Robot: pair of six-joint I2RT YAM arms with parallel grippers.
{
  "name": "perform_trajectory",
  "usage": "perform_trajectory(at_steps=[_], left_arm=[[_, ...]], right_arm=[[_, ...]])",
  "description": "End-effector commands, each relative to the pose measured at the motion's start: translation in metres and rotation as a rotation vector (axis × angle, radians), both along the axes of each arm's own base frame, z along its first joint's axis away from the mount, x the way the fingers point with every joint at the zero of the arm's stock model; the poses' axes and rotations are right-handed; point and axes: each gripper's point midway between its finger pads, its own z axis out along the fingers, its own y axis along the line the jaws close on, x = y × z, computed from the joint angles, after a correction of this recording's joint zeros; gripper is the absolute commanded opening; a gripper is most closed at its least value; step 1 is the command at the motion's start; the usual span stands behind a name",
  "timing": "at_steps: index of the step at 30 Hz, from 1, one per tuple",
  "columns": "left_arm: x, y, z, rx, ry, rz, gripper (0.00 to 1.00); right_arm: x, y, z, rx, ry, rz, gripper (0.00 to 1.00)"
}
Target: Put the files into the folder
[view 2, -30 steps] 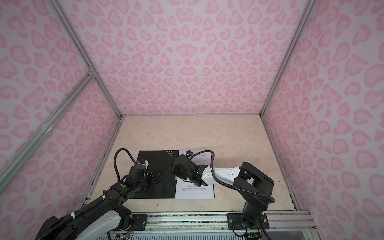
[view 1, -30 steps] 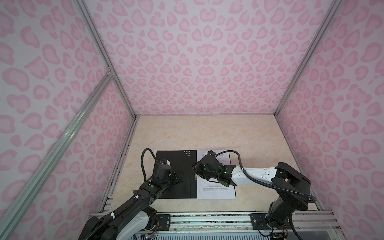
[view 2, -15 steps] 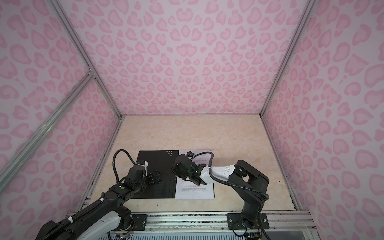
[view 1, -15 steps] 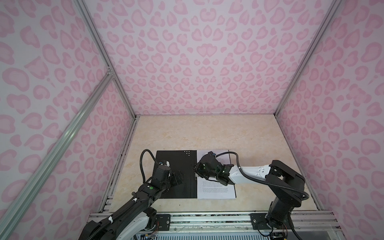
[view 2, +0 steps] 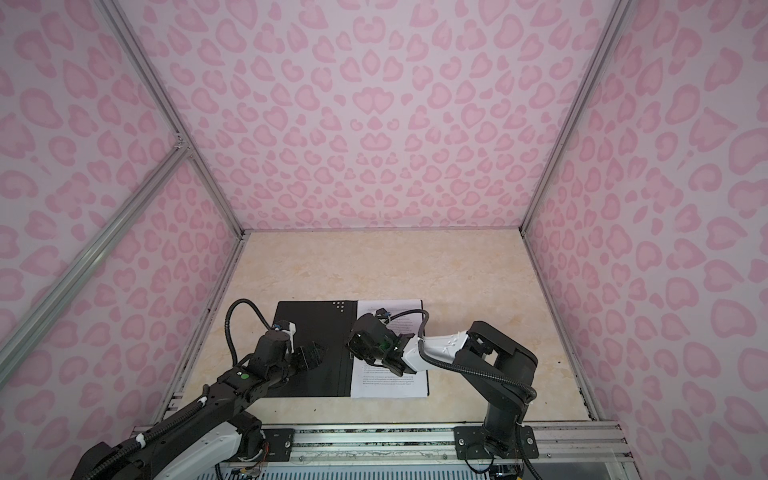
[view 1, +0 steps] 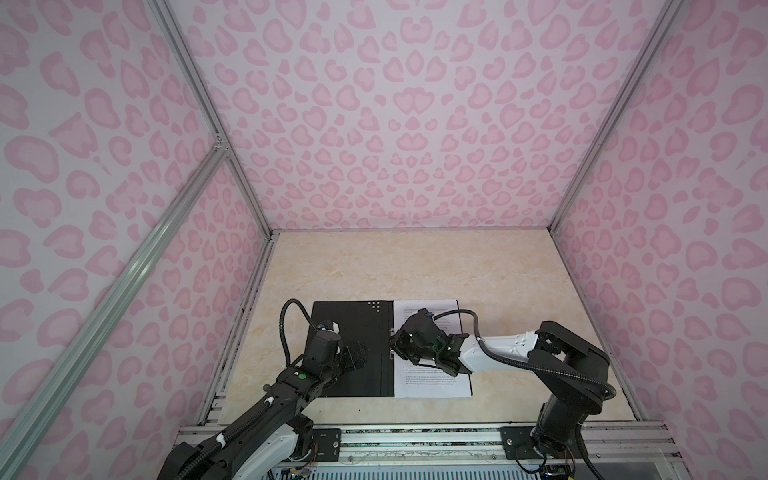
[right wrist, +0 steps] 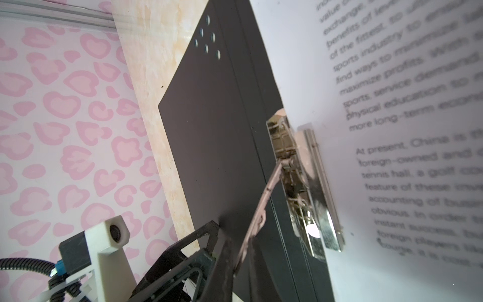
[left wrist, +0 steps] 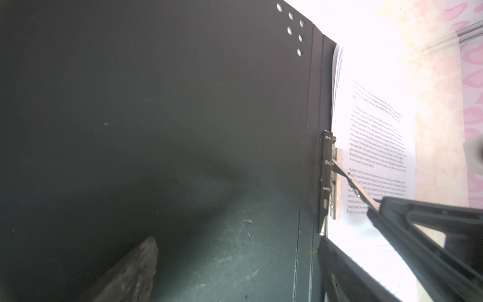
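Pinching the raised lever (right wrist: 264, 198) of the spine clip (right wrist: 311, 204) between the right fingers (left wrist: 386, 215), likely for clamping the files (view 1: 428, 384) tucked under that clip inside the open folder (view 1: 353, 320), while holding the spread, empty left fingers (left wrist: 130, 274) over the cover (view 2: 328, 324) opposite, apparently for steadying it.

Folder (view 1: 365, 320) lies open on table (view 1: 415, 266), near the front edge, left of centre. Files (view 1: 428, 384) lie on its right half, with their left edge at the spine. Clip (right wrist: 311, 209) sits mid-spine, over that edge. Lever (right wrist: 264, 198) runs from the clip to between the jaws of the right gripper (view 1: 395, 349). Left gripper (view 1: 358, 356) is over the left half; contact cannot be told.
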Motion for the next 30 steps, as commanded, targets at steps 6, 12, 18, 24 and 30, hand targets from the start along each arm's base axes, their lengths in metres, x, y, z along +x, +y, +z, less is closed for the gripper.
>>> perform_trajectory(at_steps=[6, 12, 18, 24, 30], left_arm=[[-0.020, -0.007, -0.011, -0.021, 0.081, -0.070, 0.97], [-0.018, -0.037, 0.016, -0.159, -0.018, -0.201, 0.97], [-0.017, -0.055, 0.036, -0.233, -0.038, -0.268, 0.97], [0.001, -0.067, 0.041, -0.240, 0.003, -0.258, 0.97], [0.027, -0.090, 0.028, -0.265, 0.102, -0.252, 0.97]], right_arm=[[0.004, -0.012, 0.001, -0.009, -0.031, -0.006, 0.04], [0.019, -0.035, -0.001, -0.060, -0.060, 0.041, 0.01], [0.028, -0.075, -0.015, -0.129, -0.050, 0.029, 0.00], [0.044, -0.109, -0.015, -0.169, -0.064, 0.007, 0.00], [0.062, -0.132, -0.012, -0.167, -0.067, -0.057, 0.00]])
